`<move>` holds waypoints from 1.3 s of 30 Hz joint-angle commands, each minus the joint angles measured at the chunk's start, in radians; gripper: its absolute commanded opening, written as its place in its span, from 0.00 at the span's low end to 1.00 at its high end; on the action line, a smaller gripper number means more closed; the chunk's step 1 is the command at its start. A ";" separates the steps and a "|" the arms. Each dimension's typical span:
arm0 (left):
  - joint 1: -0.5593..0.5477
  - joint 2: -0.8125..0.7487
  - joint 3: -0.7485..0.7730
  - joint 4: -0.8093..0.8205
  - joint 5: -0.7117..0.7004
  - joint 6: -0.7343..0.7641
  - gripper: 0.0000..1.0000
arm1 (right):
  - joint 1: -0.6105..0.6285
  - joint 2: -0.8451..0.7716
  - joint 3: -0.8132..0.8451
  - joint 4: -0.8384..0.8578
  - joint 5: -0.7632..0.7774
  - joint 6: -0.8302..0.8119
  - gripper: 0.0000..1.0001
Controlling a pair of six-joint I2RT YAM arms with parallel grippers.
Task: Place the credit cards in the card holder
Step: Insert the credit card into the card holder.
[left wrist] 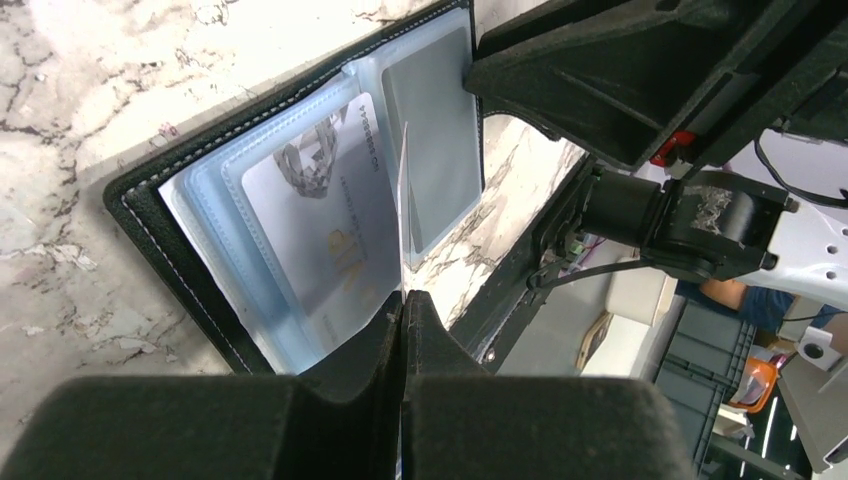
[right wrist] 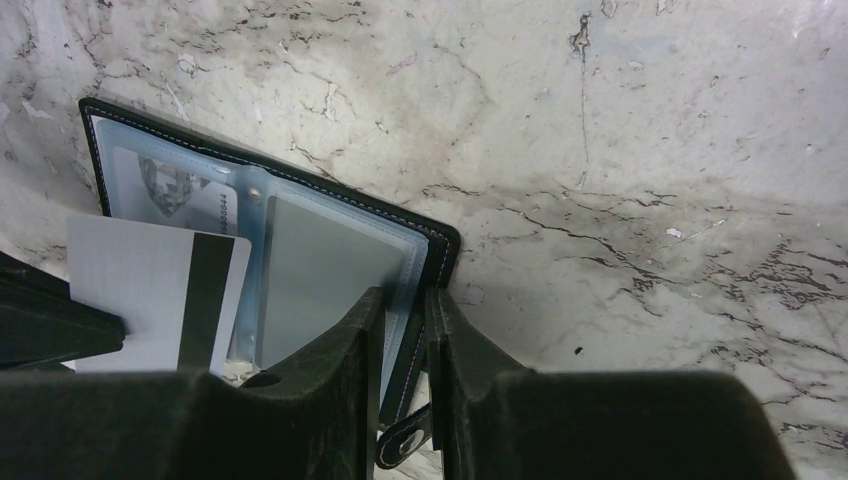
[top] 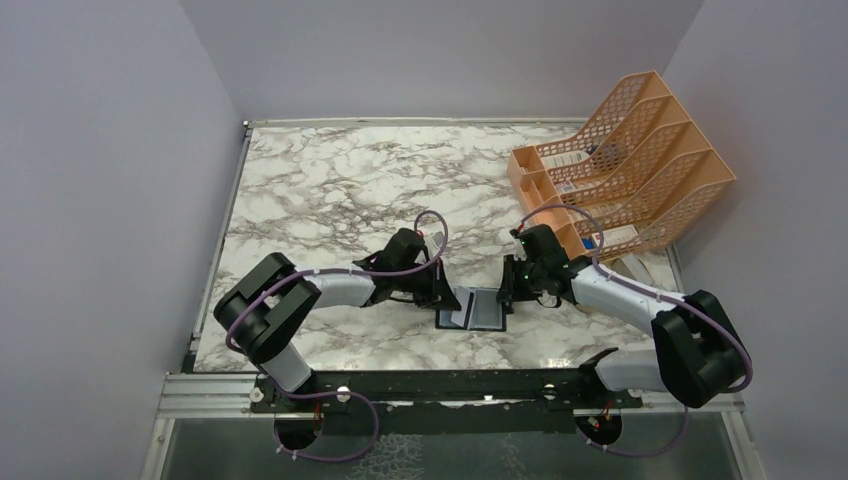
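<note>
The black card holder [top: 478,310] lies open on the marble table between my two grippers. Its clear sleeves show in the left wrist view [left wrist: 440,130]. One credit card with a diamond logo [left wrist: 320,225] sits in a left sleeve. My left gripper [left wrist: 404,300] is shut on a second whitish credit card [left wrist: 403,200], held on edge over the sleeves. In the right wrist view this card [right wrist: 150,290] shows a black stripe. My right gripper [right wrist: 405,300] is shut on the holder's right flap [right wrist: 440,250], above the snap tab [right wrist: 400,445].
An orange mesh file rack [top: 625,160] with white boxes stands at the back right. The left gripper [top: 450,297] and right gripper [top: 507,293] are close together near the table's front edge. Grey walls enclose the table.
</note>
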 commanded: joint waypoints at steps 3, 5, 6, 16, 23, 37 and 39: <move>-0.011 0.041 0.041 0.024 0.027 0.001 0.00 | 0.007 -0.019 -0.019 0.014 0.012 0.008 0.20; -0.011 0.047 0.040 0.023 0.023 0.001 0.00 | 0.008 -0.017 -0.017 0.011 0.013 0.009 0.20; -0.011 0.048 0.037 0.023 0.019 -0.004 0.00 | 0.007 -0.015 -0.018 0.012 0.012 0.010 0.20; -0.014 0.069 0.037 0.007 -0.024 -0.023 0.00 | 0.008 -0.035 -0.020 0.003 0.011 0.013 0.20; -0.019 0.085 0.048 0.005 -0.043 -0.039 0.00 | 0.007 -0.037 -0.034 0.005 -0.001 0.044 0.19; -0.041 0.135 0.091 -0.012 -0.095 -0.072 0.00 | 0.008 -0.081 -0.065 0.014 0.000 0.084 0.19; -0.047 0.141 0.098 -0.012 -0.107 -0.075 0.00 | 0.008 -0.088 -0.069 0.012 0.000 0.091 0.19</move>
